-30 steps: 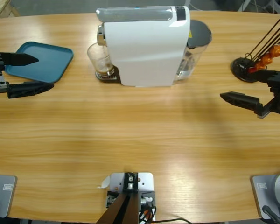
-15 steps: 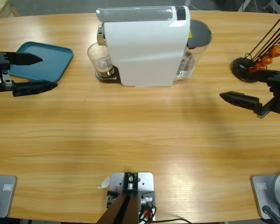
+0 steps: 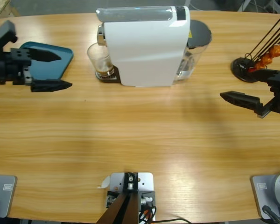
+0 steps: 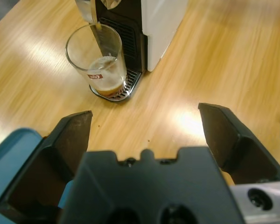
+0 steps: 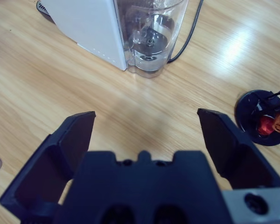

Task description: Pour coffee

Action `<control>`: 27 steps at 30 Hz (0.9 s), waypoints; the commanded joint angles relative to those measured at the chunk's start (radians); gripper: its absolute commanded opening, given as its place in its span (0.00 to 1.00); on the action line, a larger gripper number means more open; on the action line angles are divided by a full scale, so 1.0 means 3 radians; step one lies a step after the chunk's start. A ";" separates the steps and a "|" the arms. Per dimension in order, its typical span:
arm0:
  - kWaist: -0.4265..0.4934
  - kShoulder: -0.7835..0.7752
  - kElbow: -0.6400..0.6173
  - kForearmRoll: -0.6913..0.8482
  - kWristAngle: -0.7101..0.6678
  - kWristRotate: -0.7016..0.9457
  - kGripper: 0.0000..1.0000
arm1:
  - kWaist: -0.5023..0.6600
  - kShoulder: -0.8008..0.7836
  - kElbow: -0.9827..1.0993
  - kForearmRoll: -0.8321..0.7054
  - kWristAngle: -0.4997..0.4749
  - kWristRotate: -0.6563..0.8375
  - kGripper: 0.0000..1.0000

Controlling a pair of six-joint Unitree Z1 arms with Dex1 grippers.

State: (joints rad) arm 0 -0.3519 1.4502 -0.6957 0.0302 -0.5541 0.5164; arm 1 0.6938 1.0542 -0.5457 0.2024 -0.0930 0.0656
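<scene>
Reddish-brown coffee [image 4: 105, 87] lies shallow in the bottom of a small clear glass [image 4: 98, 58], straight ahead of the left gripper [image 4: 144, 128] and well apart from it. We see that gripper spread wide and empty.

We judge the main risk to be the approach. The glass stands on a small metal drip grate [image 4: 129, 88], tucked under the spout of the white coffee machine [image 3: 144, 46], so a jaw coming in off-line could strike the spout or the machine's front, or push the glass off the grate. The glass is thin, smooth and round, with slightly flaring walls; a squeeze too high or too light could let it slip or tip, spilling the little liquid there is.

Beside the left gripper lies a teal tray [image 3: 56, 63] with rounded corners, flat and matte. The machine is glossy white plastic, boxy, with a clear water tank [image 5: 151, 37] behind. The surface [image 3: 140, 135] is pale grained wood.

The right gripper [image 5: 144, 128] is also spread wide and empty, facing the tank, with a black round stand [image 5: 263, 116] of skewers off to its side.
</scene>
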 commanded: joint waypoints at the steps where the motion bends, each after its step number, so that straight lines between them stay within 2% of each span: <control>1: 0.0074 0.0547 -0.0291 -0.0039 -0.0103 0.0171 1.00 | 0.0040 -0.0032 0.0080 -0.0057 0.0013 0.0027 1.00; 11: 0.0074 0.0946 -0.0601 -0.0039 -0.0234 0.0227 1.00 | 0.0040 0.0024 0.0091 -0.0071 0.0036 0.0027 1.00; 27: 0.0074 0.1243 -0.0803 -0.0049 -0.0241 0.0282 1.00 | 0.0040 0.0070 0.0086 -0.0076 0.0042 0.0027 1.00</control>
State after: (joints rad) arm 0 -0.3370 1.7486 -0.9186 0.0291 -0.6103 0.5902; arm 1 0.6938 1.0551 -0.5457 0.1886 -0.0919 0.0656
